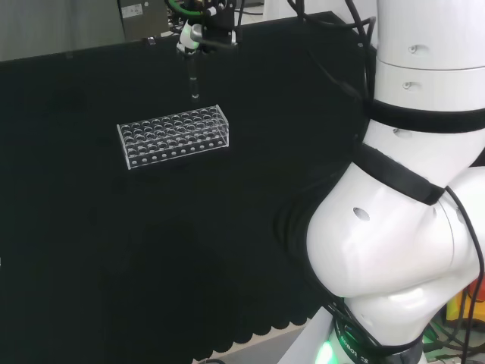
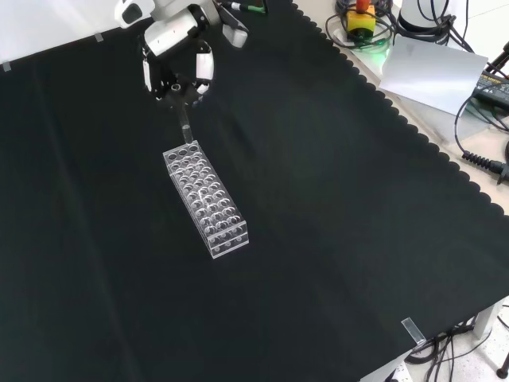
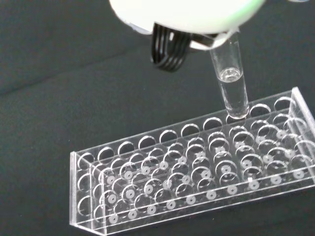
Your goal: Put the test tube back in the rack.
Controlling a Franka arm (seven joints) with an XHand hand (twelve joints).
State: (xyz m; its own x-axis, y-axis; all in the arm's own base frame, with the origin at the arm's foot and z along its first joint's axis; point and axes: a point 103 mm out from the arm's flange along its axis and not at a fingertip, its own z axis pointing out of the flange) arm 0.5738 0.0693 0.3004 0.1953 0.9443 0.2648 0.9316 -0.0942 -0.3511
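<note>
The robot hand (image 2: 176,60) is hovering near the far edge of the tabletop (image 2: 334,207) in the front view, its fingers (image 2: 204,68) curling around the upper part of a clear test tube (image 2: 184,127) and pinching it upright. The tube is hanging just above the clear rack (image 2: 206,198), over the rack's end nearest the robot hand. In the wrist view, the tube's rounded bottom is sitting at an outer-row hole of the rack; whether it is touching the rim cannot be told.
</note>
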